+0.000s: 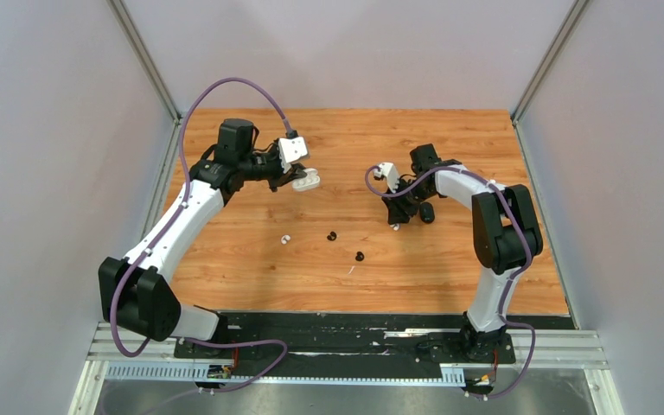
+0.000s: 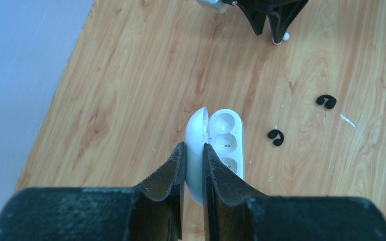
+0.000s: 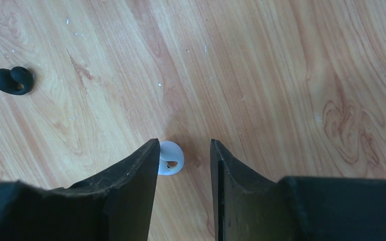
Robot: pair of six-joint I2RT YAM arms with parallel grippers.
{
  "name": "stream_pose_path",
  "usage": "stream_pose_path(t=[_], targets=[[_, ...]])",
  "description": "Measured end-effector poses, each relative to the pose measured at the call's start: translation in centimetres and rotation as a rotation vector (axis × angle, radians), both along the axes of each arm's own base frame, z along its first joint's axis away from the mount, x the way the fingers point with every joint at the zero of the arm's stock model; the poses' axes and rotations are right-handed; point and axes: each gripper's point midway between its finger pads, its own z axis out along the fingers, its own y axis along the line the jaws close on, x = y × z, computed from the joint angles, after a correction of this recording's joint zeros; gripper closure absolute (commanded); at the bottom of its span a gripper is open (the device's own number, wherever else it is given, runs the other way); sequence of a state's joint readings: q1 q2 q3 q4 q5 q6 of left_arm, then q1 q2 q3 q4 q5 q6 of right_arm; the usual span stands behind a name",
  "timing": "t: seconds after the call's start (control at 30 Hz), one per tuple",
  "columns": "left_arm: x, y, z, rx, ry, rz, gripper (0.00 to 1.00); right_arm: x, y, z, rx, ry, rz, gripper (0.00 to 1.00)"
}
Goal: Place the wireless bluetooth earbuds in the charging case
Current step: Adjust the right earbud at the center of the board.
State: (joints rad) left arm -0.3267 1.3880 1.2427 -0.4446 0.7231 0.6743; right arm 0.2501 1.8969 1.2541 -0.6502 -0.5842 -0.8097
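Nearest the arm bases, on the table (image 1: 225, 285), two black buds (image 1: 360, 256) lay loose near the middle, one at about four o'clock of the other. A white bud (image 1: 285, 239) lay apart from them toward nine o'clock.

Farther out, at about two o'clock from the black pair, the right gripper (image 3: 185, 145) stood low over a second white bud (image 3: 170, 158). Its jaws were partly apart. The bud sat on the wood between them, touching the inner face of one finger and clear of the other, so nothing was clamped.

Farthest, at about eleven o'clock from the table's middle, the left gripper (image 2: 194, 148) was closed on the domed lid of the open white case (image 2: 226, 140). It appeared to hold the case off the wood. The wells that showed looked empty.

The buds were probably very light, hard and smooth. Being rounded, one could roll or squirt out of a pinch. The best hold was likely across the fattest part of the body, centred between the pads, with a gentle close. As this one sat off-centre, a close might have pushed it sideways first.

The case looked light and rigid, but it was held by the lid alone. Its hinge might have given way under any firm push into a well.
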Motion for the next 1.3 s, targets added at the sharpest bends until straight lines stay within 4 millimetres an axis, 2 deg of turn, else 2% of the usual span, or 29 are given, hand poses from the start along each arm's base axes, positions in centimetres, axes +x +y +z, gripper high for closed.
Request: stream_pose_path(t=[0.17,0.4,0.53,0.7,0.83,0.97,1.3], targets=[[0.0,0.0,0.0,0.000,0.000,0.000,1.00,0.0,-0.1,-0.1,-0.007,0.003,-0.008,0.56],[0.0,0.0,0.0,0.000,0.000,0.000,1.00,-1.0,-0.1,-0.8,-0.011,0.037,-0.023,0.58],[0.0,0.0,0.0,-0.001,0.002,0.001,1.00,-1.1,0.0,-0.8,-0.012,0.040,-0.029,0.63],[0.0,0.0,0.0,-0.002,0.004,0.002,1.00,-1.2,0.0,-0.8,-0.010,0.048,-0.040,0.64],[0.0,0.0,0.0,-0.003,0.005,0.003,1.00,-1.2,-0.1,-0.6,-0.012,0.050,-0.050,0.71],[0.0,0.0,0.0,-0.003,0.005,0.003,1.00,-1.3,-0.2,-0.3,-0.015,0.047,-0.059,0.74],[0.0,0.0,0.0,-0.003,0.006,0.002,1.00,-1.8,0.0,-0.3,-0.016,0.053,-0.059,0.68]])
